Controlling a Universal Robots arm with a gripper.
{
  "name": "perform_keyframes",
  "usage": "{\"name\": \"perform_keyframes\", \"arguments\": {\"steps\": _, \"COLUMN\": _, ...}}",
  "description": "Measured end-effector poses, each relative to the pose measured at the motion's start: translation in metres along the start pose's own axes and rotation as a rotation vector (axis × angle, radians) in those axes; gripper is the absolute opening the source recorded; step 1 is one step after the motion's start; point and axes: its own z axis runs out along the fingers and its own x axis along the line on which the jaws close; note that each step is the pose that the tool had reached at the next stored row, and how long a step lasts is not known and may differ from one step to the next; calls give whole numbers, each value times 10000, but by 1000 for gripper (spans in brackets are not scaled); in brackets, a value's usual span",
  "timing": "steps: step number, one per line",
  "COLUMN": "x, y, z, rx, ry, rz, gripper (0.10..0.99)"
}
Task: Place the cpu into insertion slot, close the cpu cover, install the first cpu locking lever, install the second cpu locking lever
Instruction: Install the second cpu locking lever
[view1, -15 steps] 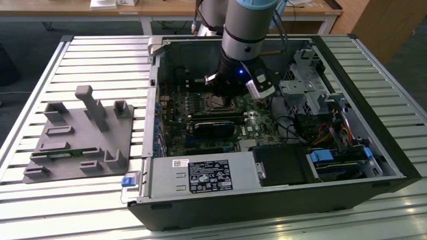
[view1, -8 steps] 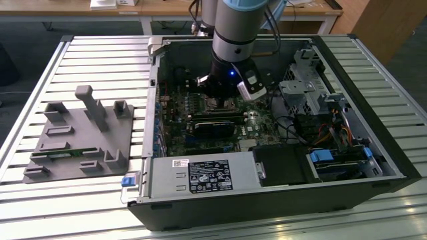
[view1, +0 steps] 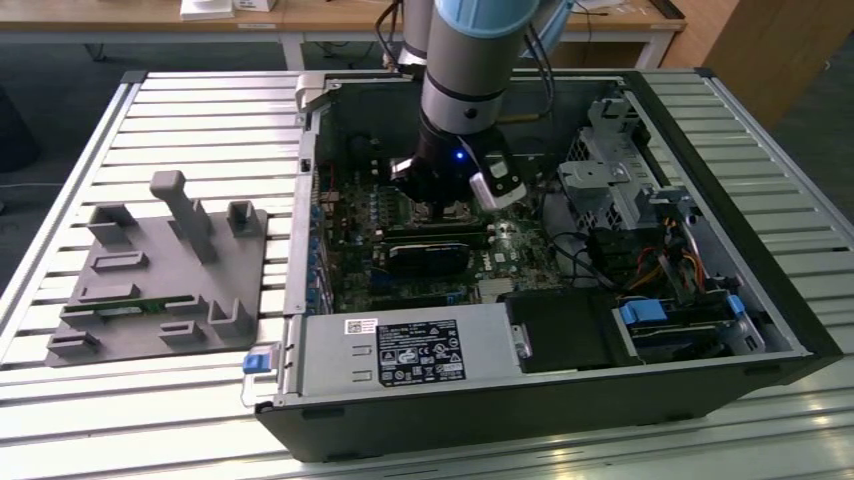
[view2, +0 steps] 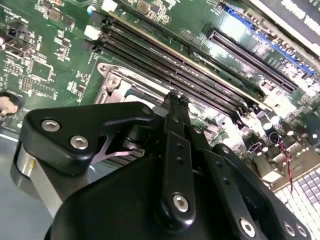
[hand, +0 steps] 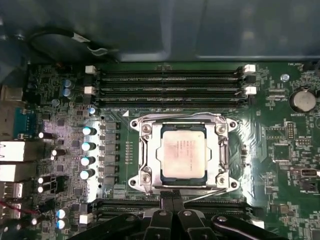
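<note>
The cpu (hand: 184, 152), a pale silver square, lies in the insertion slot (hand: 232, 123) on the green motherboard. The silvery cpu cover (hand: 148, 150) lies flat around it, framing the chip. A thin metal locking lever (hand: 212, 192) runs slantwise along the socket edge nearest my fingertips. My gripper (hand: 170, 198) is shut, its two black fingers pressed together at that edge with nothing seen between them. In the second wrist view the gripper (view2: 174, 102) tips sit just beside the socket's metal rim (view2: 116, 86). In the exterior view the gripper (view1: 447, 212) reaches down into the open case.
Long black memory slots (hand: 170, 84) flank the socket on two sides. The open computer case (view1: 761, 310) walls in the board, with a drive cage (view1: 607, 170), cables and a power supply (view1: 400, 352). A grey fixture plate (view1: 160, 270) lies on the slatted table at the exterior view's left.
</note>
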Motion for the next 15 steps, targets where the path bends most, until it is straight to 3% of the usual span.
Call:
{"name": "perform_keyframes", "arguments": {"steps": 3, "x": -1, "y": -35, "z": -2, "rx": -385, "ry": 4, "rz": -18, "gripper": 106}}
{"name": "perform_keyframes", "arguments": {"steps": 6, "x": 6, "y": -81, "z": -8, "rx": -572, "ry": 8, "rz": -27, "gripper": 106}}
{"name": "perform_keyframes", "arguments": {"steps": 8, "x": 21, "y": -113, "z": -12, "rx": -616, "ry": 8, "rz": -27, "gripper": 106}}
{"name": "perform_keyframes", "arguments": {"steps": 15, "x": 105, "y": -157, "z": -11, "rx": -622, "ry": 9, "rz": -30, "gripper": 106}}
